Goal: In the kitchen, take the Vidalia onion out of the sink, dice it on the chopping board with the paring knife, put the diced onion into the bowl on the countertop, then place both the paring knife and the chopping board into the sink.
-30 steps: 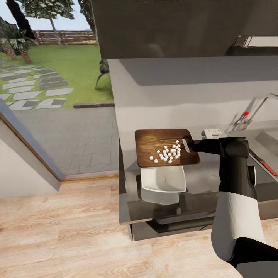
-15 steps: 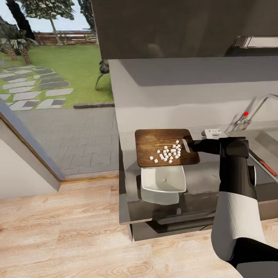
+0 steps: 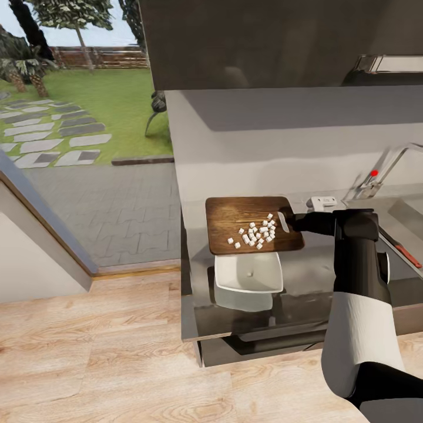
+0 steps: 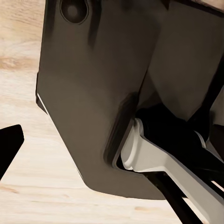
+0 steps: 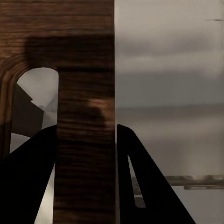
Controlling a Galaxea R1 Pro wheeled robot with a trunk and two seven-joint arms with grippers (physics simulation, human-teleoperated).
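My right gripper (image 3: 286,222) is shut on the handle end of the dark wooden chopping board (image 3: 235,214), holding it level above the countertop (image 3: 311,261). A cluster of white onion dice (image 3: 255,234) lies on the board's near right part. The white bowl (image 3: 235,285) stands just below the board's front edge, with a single white cube (image 3: 251,273) in it. In the right wrist view the fingers (image 5: 37,177) clamp the board (image 5: 84,93) beside its slot hole. The paring knife's red handle (image 3: 408,256) lies at the far right, by the sink (image 3: 411,208).
A chrome tap (image 3: 390,164) with a red knob (image 3: 374,173) rises behind the sink. A grey wall backs the counter, with dark cabinets overhead. Wooden floor and a glass wall to the garden lie on the left. One left fingertip (image 4: 10,147) hangs by my dark base.
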